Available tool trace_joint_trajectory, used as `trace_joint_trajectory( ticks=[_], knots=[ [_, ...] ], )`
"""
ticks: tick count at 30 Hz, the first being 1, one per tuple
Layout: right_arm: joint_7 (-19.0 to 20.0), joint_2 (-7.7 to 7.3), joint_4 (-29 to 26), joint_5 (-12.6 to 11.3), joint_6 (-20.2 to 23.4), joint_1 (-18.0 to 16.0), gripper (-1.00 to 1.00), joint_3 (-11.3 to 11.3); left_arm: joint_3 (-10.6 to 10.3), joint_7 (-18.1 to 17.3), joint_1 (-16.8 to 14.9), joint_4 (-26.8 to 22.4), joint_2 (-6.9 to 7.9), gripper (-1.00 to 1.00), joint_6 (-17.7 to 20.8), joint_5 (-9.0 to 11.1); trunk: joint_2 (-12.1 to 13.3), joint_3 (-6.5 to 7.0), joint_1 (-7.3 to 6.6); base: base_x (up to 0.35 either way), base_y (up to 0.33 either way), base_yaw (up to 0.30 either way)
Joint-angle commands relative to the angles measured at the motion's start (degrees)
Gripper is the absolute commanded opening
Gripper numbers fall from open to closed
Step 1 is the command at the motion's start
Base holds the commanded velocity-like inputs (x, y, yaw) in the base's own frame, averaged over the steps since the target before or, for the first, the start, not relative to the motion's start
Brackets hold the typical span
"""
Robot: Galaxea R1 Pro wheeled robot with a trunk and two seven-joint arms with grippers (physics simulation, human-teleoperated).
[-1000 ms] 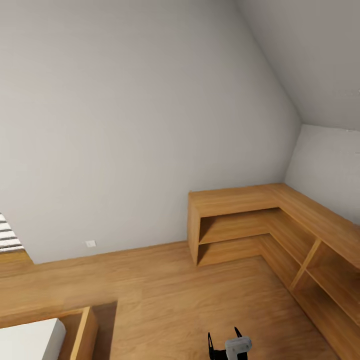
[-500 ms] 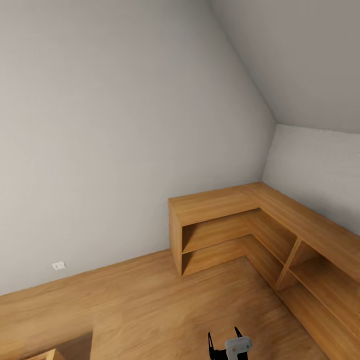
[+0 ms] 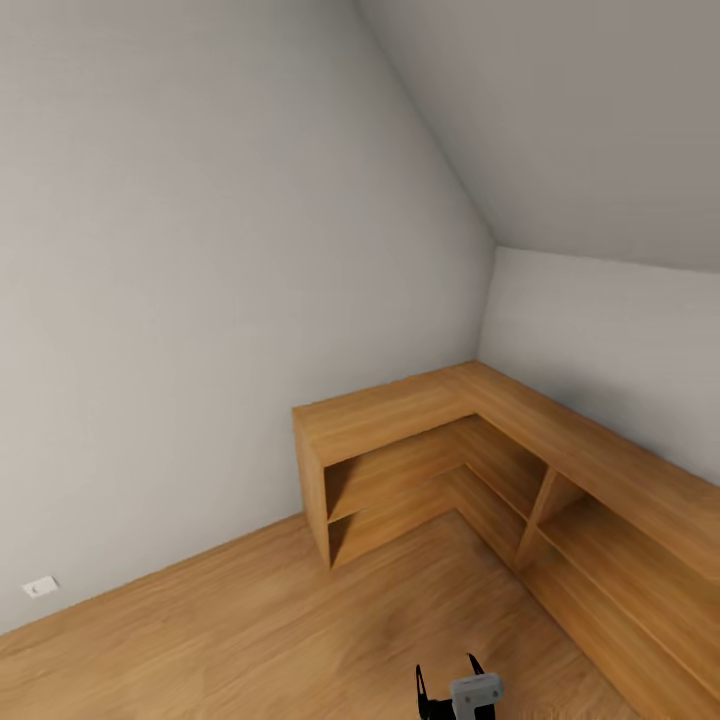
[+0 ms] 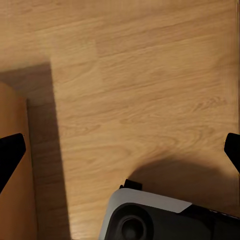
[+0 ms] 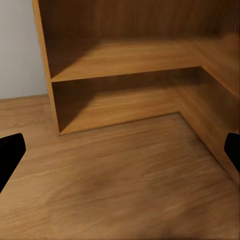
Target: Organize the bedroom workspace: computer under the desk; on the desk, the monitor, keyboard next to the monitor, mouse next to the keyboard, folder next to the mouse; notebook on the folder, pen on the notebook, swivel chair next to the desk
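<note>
Ahead of the right pincer (image 5: 120, 150), spread wide with nothing held: low wooden shelving (image 3: 480, 450) in a room corner, across bare floor (image 3: 300, 640). Left pincer (image 4: 120, 150) likewise wide and empty, aimed at floor. No desk things here; sorting seemingly not yet begun.

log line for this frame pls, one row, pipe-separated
phase: in transit, no task items seen | head: L-shaped wood shelf unit in wall corner, wood floor | right gripper: open, empty | left gripper: open, above floor
</note>
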Motion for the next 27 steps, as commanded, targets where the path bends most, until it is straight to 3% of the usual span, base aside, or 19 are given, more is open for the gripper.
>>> trace_joint_trajectory(
  ticks=[1, 16, 27],
  knots=[
    [-0.3, 0.04, 0.1, -0.2, -0.1, 0.0, 1.0, 0.5, -0.2, 0.1, 0.0, 0.0, 0.0, 1.0, -0.2, 0.3, -0.1, -0.13, 0.04, 0.026, 0.0, -0.297],
    [-0.5, 0.04, 0.0, -0.6, -0.1, -0.1, 1.0, 0.1, -0.2, 0.1, 0.0, 0.0, 0.01, 1.0, -0.2, 0.3, -0.1, -0.13, 0.04, 0.007, 0.0, -0.299],
    [-0.5, 0.05, -0.2, -3.0, -0.1, -0.1, 1.0, -2.3, -0.2, 0.1, 0.0, 0.0, 0.01, 1.0, -0.2, 0.3, -0.1, -0.13, 0.04, 0.076, 0.0, -0.3]
  ],
)
